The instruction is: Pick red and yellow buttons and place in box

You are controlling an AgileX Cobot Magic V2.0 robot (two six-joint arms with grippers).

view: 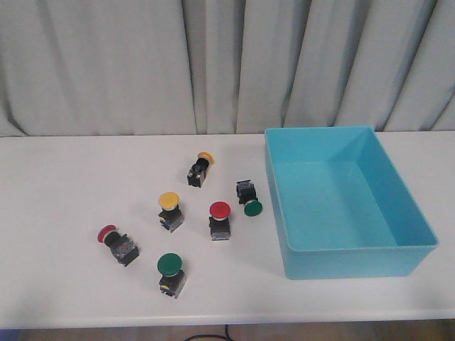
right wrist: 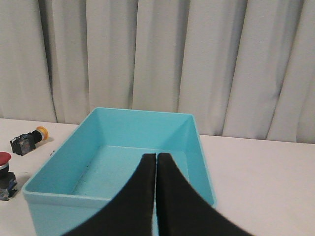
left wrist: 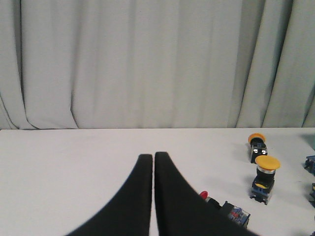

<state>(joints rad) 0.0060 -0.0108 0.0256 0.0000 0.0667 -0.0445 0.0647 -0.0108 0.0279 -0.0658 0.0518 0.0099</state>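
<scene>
Black fingers fill the foreground of both wrist views: my left gripper has its tips pressed together on nothing, and my right gripper is pinched shut and empty too. Neither arm shows in the front view.

Just past my left fingers lies a red button tipped on its side, half hidden behind them. Further out stand two yellow buttons, one upright, one lying over. My right gripper looks straight into the box, which holds no buttons, with a second red button beside its wall.

From the front I count four to move: red on its side, red upright, yellow upright, yellow tipped. All sit left of the box, well spread.

These look small, rigid and light. The domed caps are probably slippery, so I'd take the blocky bodies across flat sides.

Two green buttons are the traps; one lies between the upright red and the box, near both.
</scene>
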